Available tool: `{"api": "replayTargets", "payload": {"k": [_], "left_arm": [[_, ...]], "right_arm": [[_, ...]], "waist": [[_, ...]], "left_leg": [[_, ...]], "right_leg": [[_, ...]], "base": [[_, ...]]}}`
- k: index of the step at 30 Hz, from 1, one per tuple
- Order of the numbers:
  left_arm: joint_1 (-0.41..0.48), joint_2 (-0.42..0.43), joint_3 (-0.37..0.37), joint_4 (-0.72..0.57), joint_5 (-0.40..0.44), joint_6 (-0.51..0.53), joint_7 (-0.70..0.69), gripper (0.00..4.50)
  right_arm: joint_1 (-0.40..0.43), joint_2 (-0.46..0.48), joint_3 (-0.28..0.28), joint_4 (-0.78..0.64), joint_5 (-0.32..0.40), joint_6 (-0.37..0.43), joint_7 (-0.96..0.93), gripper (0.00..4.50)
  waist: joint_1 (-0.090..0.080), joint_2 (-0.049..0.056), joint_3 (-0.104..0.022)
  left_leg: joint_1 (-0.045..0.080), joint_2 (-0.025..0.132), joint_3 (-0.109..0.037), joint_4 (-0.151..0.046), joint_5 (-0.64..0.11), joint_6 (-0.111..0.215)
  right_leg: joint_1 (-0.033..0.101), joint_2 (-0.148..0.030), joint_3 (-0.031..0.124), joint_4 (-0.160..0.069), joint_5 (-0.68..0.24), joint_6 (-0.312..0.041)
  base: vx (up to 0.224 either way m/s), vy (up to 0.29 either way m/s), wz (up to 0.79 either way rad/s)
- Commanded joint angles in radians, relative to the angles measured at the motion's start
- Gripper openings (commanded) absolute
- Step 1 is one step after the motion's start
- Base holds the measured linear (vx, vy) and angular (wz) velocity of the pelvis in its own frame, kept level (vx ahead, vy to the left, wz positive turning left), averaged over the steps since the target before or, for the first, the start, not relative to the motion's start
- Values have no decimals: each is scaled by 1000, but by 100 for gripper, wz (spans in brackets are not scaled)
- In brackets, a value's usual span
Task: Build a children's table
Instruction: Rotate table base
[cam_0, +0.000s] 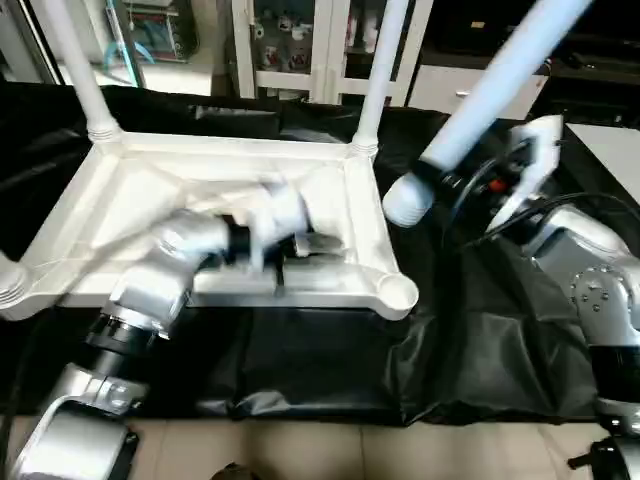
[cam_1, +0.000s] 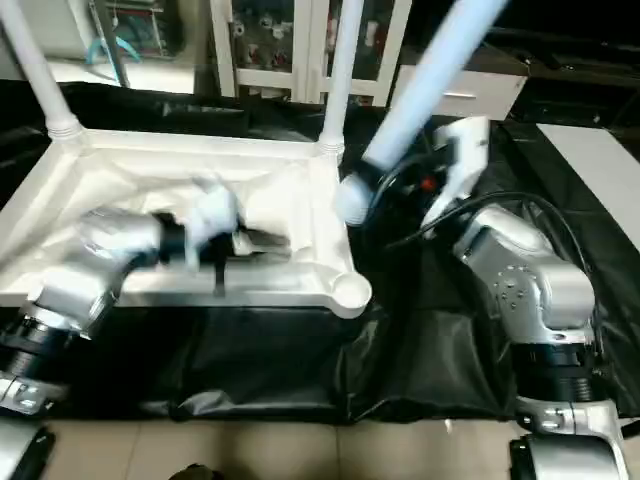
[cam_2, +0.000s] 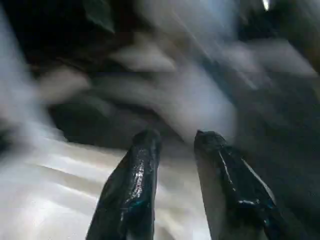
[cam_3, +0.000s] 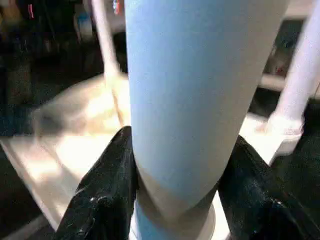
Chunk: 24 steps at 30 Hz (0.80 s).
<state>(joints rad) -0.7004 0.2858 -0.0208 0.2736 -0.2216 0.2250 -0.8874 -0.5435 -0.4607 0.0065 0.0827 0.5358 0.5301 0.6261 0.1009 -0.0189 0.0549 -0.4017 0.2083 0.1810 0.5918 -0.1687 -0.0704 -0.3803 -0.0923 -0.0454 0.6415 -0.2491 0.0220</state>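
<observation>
My right claw (cam_3: 175, 200) is clamped on a loose white leg (cam_0: 500, 85), one black finger (cam_3: 102, 195) pressed to each side of the tube just above its ribbed end. I hold that leg slanted, its thick end (cam_0: 408, 198) hanging just beside the tabletop's right rim and near the empty corner socket (cam_0: 398, 292) on my side, not touching it as far as I can see. The rest of the tube rises up and away from the tabletop.

My left claw (cam_2: 175, 165) hangs over the tabletop (cam_0: 110, 190), inside its rim, above the ribbed underside. Its two black fingertips (cam_2: 142, 150) stand a little apart with nothing between them, so it is open and empty. The arm behind it is blurred in the eye views, reaching in over the tabletop's near rim.

The tabletop lies upside down on a black sheet (cam_0: 320, 360), ribs facing up. Two legs stand upright in the sockets at its far corners: one at the far left corner (cam_0: 80, 70), one at the far right corner (cam_0: 378, 70). At the near left corner a ribbed white end (cam_0: 8, 280) shows at the edge of the view. Beyond the tabletop stand white shelves (cam_0: 290, 45).
</observation>
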Motion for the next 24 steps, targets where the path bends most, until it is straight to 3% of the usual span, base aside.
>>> {"api": "replayTargets", "payload": {"k": [1,2,3,5,6,7,8,9,10,12,13,14,16,17,18,19,20,21,22,24], "left_arm": [[-6,-53,43,18,-14,14,144,165],[28,-130,61,-5,-18,16,252,175],[30,-132,61,-6,-18,16,255,175],[72,-198,78,-50,-32,34,336,193],[72,-198,78,-50,-32,34,336,206],[125,-238,69,-81,11,37,417,213],[130,-239,68,-84,15,38,421,213],[163,-240,61,-105,53,39,458,215],[170,-245,70,-115,60,53,486,215],[179,-245,86,-131,61,71,517,215],[197,-228,104,-164,66,86,539,215],[206,-222,111,-197,54,107,542,215],[211,-219,115,-215,44,120,540,215],[214,-214,111,-262,51,167,564,215],[209,-209,115,-296,37,201,568,215],[201,-207,119,-326,16,230,566,215],[196,-205,115,-354,-16,242,538,215],[192,-201,111,-373,-51,249,503,215],[193,-194,104,-387,-81,259,468,232],[191,-169,81,-422,-185,303,351,249]], "right_arm": [[-12,25,0,19,-32,-37,-37,184],[-6,60,-8,10,-36,-57,-89,184],[-6,60,-8,9,-36,-57,-90,184],[7,78,-11,-21,-40,-68,-120,184],[7,78,-11,-21,-40,-68,-120,184],[31,103,-23,-68,-30,-62,-150,184],[34,106,-23,-72,-29,-61,-153,184],[53,128,-21,-99,-27,-56,-164,184],[59,135,-16,-104,-34,-62,-160,184],[65,151,-4,-107,-51,-71,-163,184],[68,167,17,-97,-67,-77,-156,184],[59,167,24,-69,-69,-81,-142,184],[51,167,29,-49,-70,-85,-134,184],[34,150,41,-31,-73,-77,-107,184],[15,140,51,-21,-70,-63,-86,184],[-4,126,60,-12,-56,-36,-50,184],[-19,102,73,3,-43,-7,1,184],[-29,87,85,16,-38,17,40,184],[-33,73,99,26,-44,24,69,184],[-48,62,118,34,-57,40,108,184]], "waist": [[-6,22,-70],[-5,17,-72],[-5,30,-72],[-4,16,-74],[-1,24,-76],[-1,3,-77],[-1,16,-77],[-5,-1,-75],[-8,6,-76],[-11,5,-76],[-12,-34,-72],[-3,-16,-70],[-4,1,-69],[-1,-2,-68],[0,-13,-71],[7,-6,-71],[13,-11,-71],[15,-24,-70],[28,-21,-71],[33,-21,-70]], "left_leg": [[34,17,-3,-63,-145,-45],[34,16,-4,-62,-154,-42],[31,17,-5,-61,-146,-40],[28,15,2,-58,-114,0],[27,17,-1,-57,-102,5],[24,17,2,-56,-80,20],[25,19,0,-54,-57,33],[25,18,2,-55,-52,40],[24,17,-1,-56,-50,45],[29,18,0,-56,-64,43],[24,19,3,-58,-71,50],[25,20,0,-61,-80,48],[32,24,-2,-63,-92,23],[33,21,-3,-64,-100,7],[33,23,-2,-64,-105,2],[34,21,-4,-63,-91,3],[35,19,-2,-60,-84,3],[33,20,1,-61,-78,9],[37,20,2,-59,-61,15],[37,18,5,-57,-48,8]], "right_leg": [[49,-37,28,-64,186,-254],[51,-38,28,-66,163,-249],[53,-40,29,-61,170,-253],[51,-35,34,-68,154,-239],[51,-39,33,-65,154,-240],[53,-37,34,-66,149,-230],[47,-36,35,-64,178,-220],[46,-33,34,-68,181,-212],[46,-33,33,-66,181,-205],[41,-32,33,-69,159,-204],[44,-33,32,-69,128,-205],[39,-40,31,-70,78,-204],[30,-35,31,-71,66,-201],[31,-32,30,-70,85,-196],[34,-32,29,-67,101,-197],[34,-33,28,-64,125,-202],[34,-32,28,-64,141,-209],[36,-32,29,-65,144,-209],[33,-35,29,-61,144,-213],[30,-33,31,-60,149,-208]], "base": [[-51,14,-2],[-51,14,-2],[0,0,0],[0,0,0],[0,0,0],[0,0,0],[0,0,0],[0,0,0],[0,0,0],[0,0,0],[0,0,0],[0,0,0],[0,0,0],[0,0,0],[0,0,0],[0,0,0],[0,0,0],[0,0,0],[0,0,0],[0,0,0]]}}
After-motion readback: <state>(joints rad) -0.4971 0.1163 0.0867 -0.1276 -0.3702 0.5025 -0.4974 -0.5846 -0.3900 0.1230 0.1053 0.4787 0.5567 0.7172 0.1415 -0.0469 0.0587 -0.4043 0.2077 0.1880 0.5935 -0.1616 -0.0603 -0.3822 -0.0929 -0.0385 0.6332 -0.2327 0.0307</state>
